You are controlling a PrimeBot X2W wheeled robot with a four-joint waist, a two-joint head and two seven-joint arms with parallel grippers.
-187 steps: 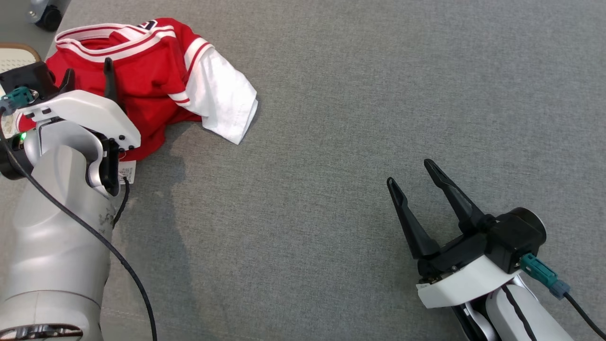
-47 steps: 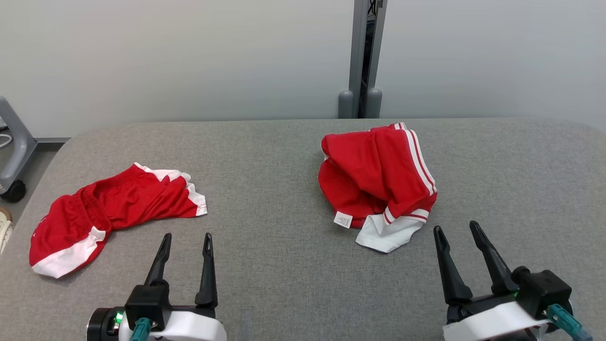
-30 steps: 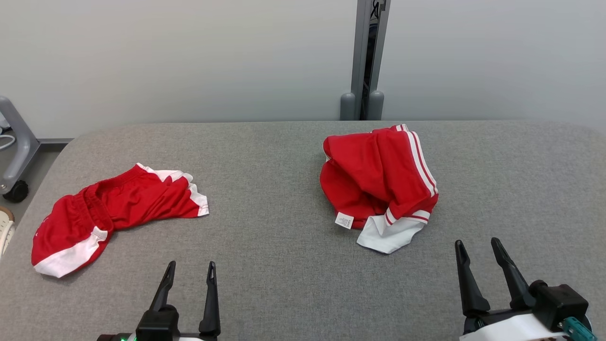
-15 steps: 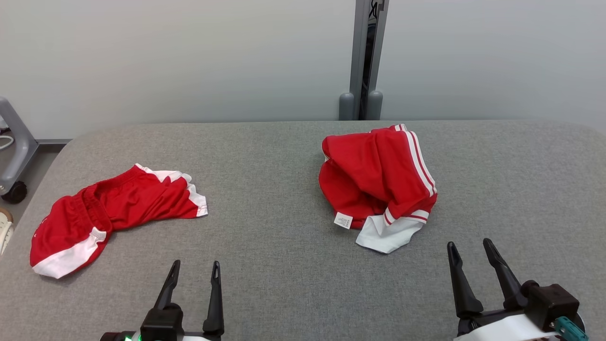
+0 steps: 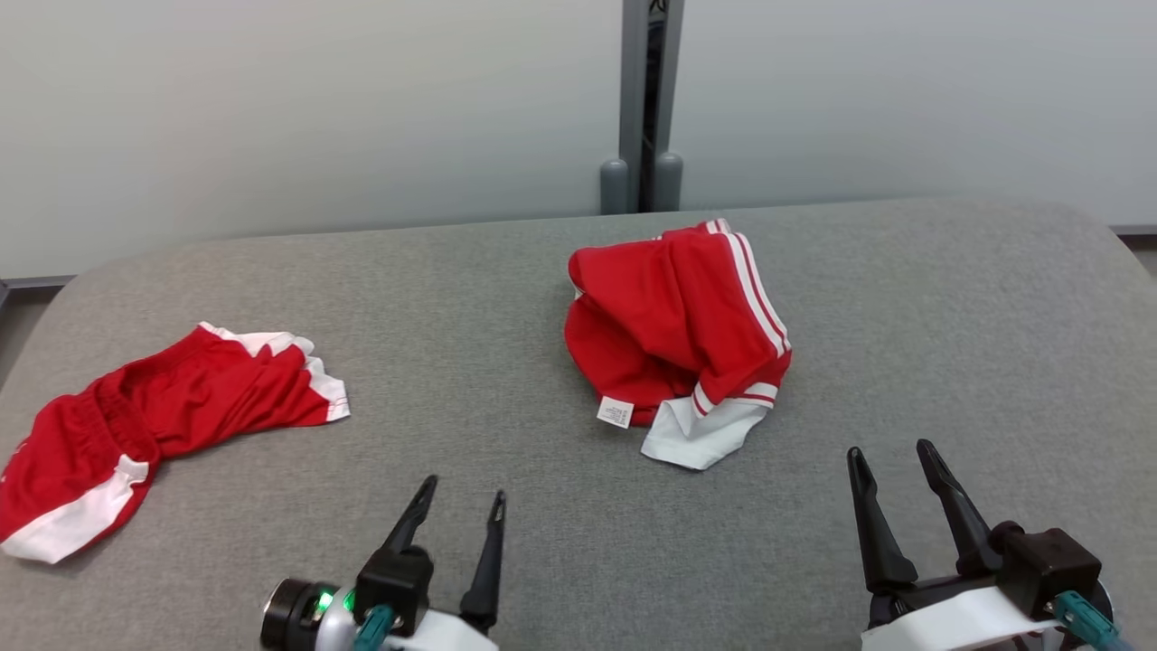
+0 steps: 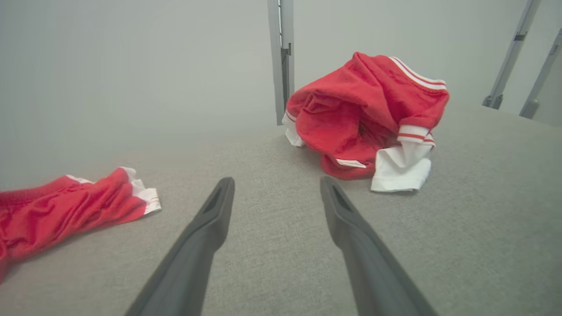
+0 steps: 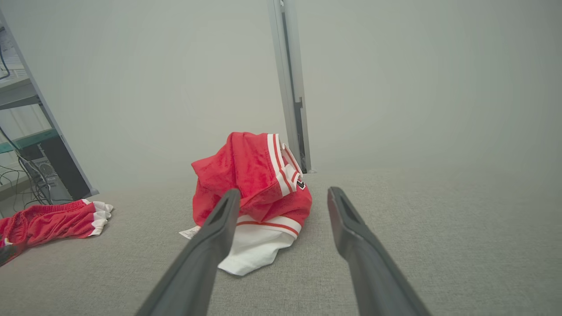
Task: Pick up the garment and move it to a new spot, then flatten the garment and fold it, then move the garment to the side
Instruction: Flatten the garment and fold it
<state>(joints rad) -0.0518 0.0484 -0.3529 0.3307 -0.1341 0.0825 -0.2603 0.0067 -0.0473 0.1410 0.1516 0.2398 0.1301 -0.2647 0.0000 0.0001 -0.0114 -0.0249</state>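
The garment (image 5: 669,316) is a crumpled red shirt with white stripes and a white sleeve, lying in a heap mid-table; its white label points toward me. In the left wrist view the garment (image 6: 351,118) lies ahead and to the right; in the right wrist view the garment (image 7: 259,171) sits just beyond the fingers. My left gripper (image 5: 464,488) (image 6: 276,182) is open over bare table, short of the heap and to its left. My right gripper (image 5: 888,449) (image 7: 284,192) is open, near the white sleeve's right side. Neither touches the cloth.
Red shorts with white trim (image 5: 163,407) (image 6: 66,210) (image 7: 48,219) lie crumpled at the table's left. The grey padded table (image 5: 452,298) has rounded far corners. A grey post (image 5: 644,99) stands against the wall behind the garment. Shelving stands left in the right wrist view.
The whole picture has slid left, so the camera has turned. My left gripper has moved right, toward the garment. Both garments lie as before, and both grippers stay open.
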